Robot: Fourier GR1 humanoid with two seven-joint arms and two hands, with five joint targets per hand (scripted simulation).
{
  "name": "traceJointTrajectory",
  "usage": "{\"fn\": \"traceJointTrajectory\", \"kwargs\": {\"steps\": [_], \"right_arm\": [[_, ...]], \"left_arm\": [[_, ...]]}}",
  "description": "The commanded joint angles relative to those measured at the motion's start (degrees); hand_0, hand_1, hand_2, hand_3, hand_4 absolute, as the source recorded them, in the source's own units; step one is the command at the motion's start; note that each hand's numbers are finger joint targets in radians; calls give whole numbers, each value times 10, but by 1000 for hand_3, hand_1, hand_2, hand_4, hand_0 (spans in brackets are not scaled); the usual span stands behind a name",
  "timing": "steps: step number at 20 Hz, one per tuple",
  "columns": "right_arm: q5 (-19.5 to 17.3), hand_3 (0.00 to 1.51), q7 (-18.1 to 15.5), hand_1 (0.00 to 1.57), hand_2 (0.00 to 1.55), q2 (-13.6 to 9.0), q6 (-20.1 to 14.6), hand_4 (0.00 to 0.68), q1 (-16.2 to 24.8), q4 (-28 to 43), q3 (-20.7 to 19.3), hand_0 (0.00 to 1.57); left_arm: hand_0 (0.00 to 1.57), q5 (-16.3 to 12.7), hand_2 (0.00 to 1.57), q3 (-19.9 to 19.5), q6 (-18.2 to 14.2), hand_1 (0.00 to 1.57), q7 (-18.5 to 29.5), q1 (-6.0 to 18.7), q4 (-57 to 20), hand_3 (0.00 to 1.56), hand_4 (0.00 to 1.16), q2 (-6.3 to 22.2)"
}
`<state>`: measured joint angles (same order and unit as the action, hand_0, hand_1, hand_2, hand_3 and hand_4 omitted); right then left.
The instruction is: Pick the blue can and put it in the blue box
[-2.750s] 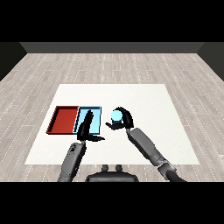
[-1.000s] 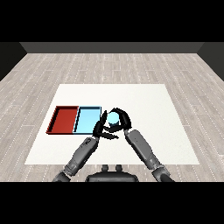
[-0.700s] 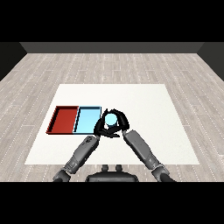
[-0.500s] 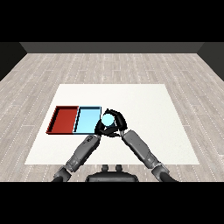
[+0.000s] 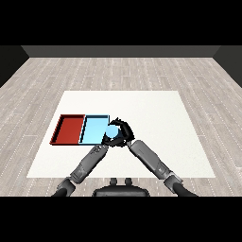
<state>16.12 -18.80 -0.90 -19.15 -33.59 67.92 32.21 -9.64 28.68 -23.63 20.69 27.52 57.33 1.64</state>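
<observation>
A grey plank floor filled the frame's upper and outer parts, and at its centre a white table (image 5: 156, 137) was laid out. Left of centre, two trays were set side by side and touching: the red tray (image 5: 70, 129) further left, the light blue tray (image 5: 93, 130) next to it.

The blue can (image 5: 112, 131) was seen at the middle of the frame, at the right edge of the light blue tray and apparently overlapping that rim; whether it was above the tray's floor or just outside the wall could not be told from this view. It was held by the right hand (image 5: 124, 133), whose fingers were curled round it from the right. The left hand (image 5: 105, 144) was placed just below and to the left of the can, very close to the right hand; its fingers were largely hidden, so their state could not be told.

The main risk was judged to be a release made too near the rim: the can might be set on the tray's right wall and tipped back onto the table. A second risk was judged to lie in the crowding of the two hands, since the can or the tray could be knocked if either were moved carelessly.
</observation>
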Motion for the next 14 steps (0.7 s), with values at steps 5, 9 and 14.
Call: {"fn": "traceJointTrajectory", "kwargs": {"steps": [5,9,14], "right_arm": [[7,1394,15,1455,1455,8,-41,591,-1,39,56,1455],[8,1393,10,1442,1451,8,-24,604,27,54,47,1442],[1,1393,-2,1438,1453,8,23,591,36,36,15,1438]], "left_arm": [[0,-5,66,-19,-29,0,5,26,0,0,706,-15],[950,-3,969,1,-60,950,6,-9,34,849,691,-15],[575,-22,710,-1,-41,575,57,-23,-9,505,663,-15]]}}
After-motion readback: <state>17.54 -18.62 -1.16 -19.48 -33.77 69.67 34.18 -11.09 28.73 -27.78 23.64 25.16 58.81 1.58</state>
